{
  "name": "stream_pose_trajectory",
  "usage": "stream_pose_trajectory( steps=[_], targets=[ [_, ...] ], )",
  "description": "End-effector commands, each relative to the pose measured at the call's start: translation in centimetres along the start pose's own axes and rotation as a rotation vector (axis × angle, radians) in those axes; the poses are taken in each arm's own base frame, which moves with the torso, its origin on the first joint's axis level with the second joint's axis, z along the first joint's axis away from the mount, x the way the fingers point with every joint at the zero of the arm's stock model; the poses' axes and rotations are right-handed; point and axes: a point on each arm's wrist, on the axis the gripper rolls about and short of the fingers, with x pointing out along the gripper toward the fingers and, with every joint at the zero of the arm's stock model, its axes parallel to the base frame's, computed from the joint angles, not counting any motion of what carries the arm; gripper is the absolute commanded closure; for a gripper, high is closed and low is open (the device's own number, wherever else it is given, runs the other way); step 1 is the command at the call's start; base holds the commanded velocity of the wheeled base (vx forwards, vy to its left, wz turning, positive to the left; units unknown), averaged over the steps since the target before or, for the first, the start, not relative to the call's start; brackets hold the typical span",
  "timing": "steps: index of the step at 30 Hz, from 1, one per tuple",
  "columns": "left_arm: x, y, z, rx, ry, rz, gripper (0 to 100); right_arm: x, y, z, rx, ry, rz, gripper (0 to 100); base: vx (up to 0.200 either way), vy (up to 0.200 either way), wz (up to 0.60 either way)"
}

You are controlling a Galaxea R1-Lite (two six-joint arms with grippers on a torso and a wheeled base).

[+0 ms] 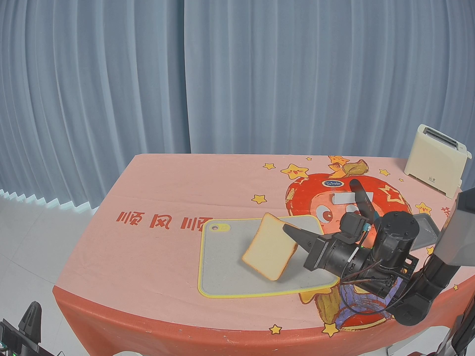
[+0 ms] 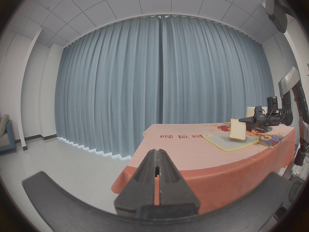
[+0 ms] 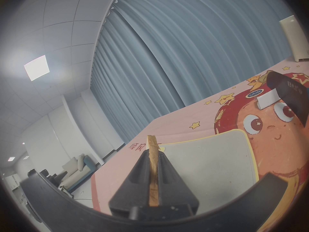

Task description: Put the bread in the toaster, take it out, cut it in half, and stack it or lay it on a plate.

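A slice of bread [image 1: 269,253] stands tilted on edge over the grey cutting board [image 1: 217,273] with the yellow rim. My right gripper [image 1: 292,234] is shut on the slice's right edge. The right wrist view has the slice [image 3: 152,145] edge-on between the fingers of that gripper [image 3: 152,155]. I cannot tell whether its lower edge touches the board. The cream toaster [image 1: 438,160] stands at the table's far right corner. A black knife [image 1: 362,199] leans on a white block [image 1: 346,197] behind the board. My left gripper [image 2: 157,169] is shut and holds nothing, off the table's left front corner.
A dark grey tray [image 1: 426,231] lies to the right, partly behind my right arm. The pink tablecloth [image 1: 163,194] is bare on the left half. From the left wrist view the bread [image 2: 237,129] and board [image 2: 225,141] are far off.
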Motion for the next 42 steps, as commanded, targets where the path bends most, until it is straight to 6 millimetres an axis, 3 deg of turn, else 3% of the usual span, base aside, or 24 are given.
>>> stream_pose_trajectory(
  steps=[1, 15, 16, 27, 42],
  targets=[
    [0.1, 0.0, -0.5, 0.000, 0.018, 0.001, 100, 0.9, 0.0, -1.0, -0.002, 0.008, -0.024, 100, 0.000, 0.000, 0.00],
    [0.1, 0.0, -0.5, 0.000, 0.018, 0.001, 100, 1.0, 0.1, -1.1, -0.003, 0.006, -0.029, 100, 0.000, 0.000, 0.00],
    [0.1, 0.0, -0.5, 0.000, 0.018, 0.001, 100, 1.0, 0.1, -1.1, -0.003, 0.006, -0.029, 0, 0.000, 0.000, 0.00],
    [0.1, 0.0, -0.5, 0.000, 0.018, 0.001, 100, 1.0, 0.0, -1.2, -0.015, -0.013, -0.070, 0, 0.000, 0.000, 0.00],
    [0.1, 0.0, -0.5, 0.000, 0.018, 0.001, 100, 1.1, -0.4, -3.3, -0.081, 0.047, -0.140, 0, 0.000, 0.000, 0.00]
  ],
)
